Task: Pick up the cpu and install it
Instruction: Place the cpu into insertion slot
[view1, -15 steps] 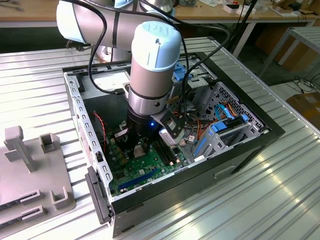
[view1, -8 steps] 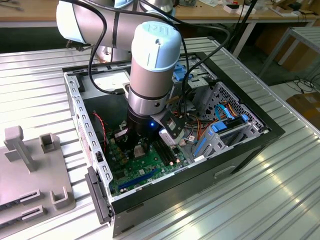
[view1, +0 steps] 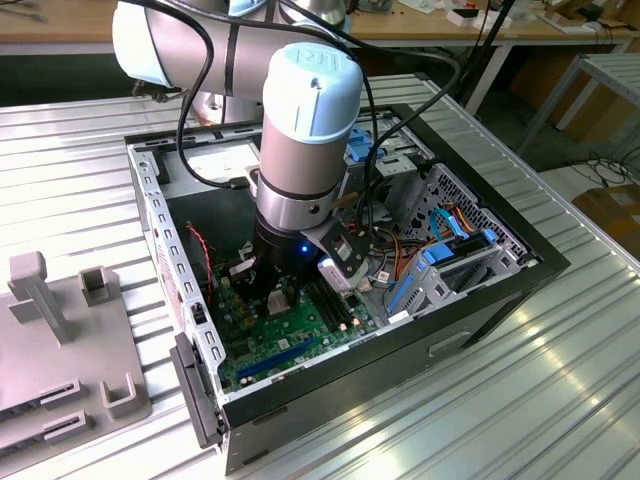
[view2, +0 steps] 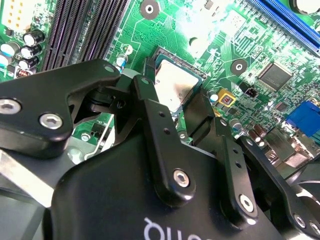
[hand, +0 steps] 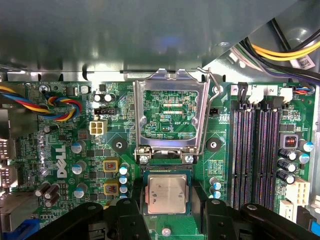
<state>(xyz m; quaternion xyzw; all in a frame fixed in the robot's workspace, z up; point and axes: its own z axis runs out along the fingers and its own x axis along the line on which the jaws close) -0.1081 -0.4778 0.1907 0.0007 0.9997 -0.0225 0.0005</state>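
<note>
Now the hand (view2: 174, 92) straddles the cpu (hand: 165, 194), which lies flat in the socket (hand: 167, 173) directly beneath it; whether the hand pinches or merely brackets it, I cannot tell. Best held level and square, clear of the raised socket frame (hand: 170, 112) just beyond.

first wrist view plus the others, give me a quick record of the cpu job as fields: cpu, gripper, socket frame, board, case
cpu: silver top up, lying flat in the socket square
gripper: low over the cpu, inside the case; grip cannot be told
socket frame: swung open beside the cpu, not closed over it
green board: mounted in the case, memory slots beside the socket
case: black, side open, lying on a ribbed metal table
</note>
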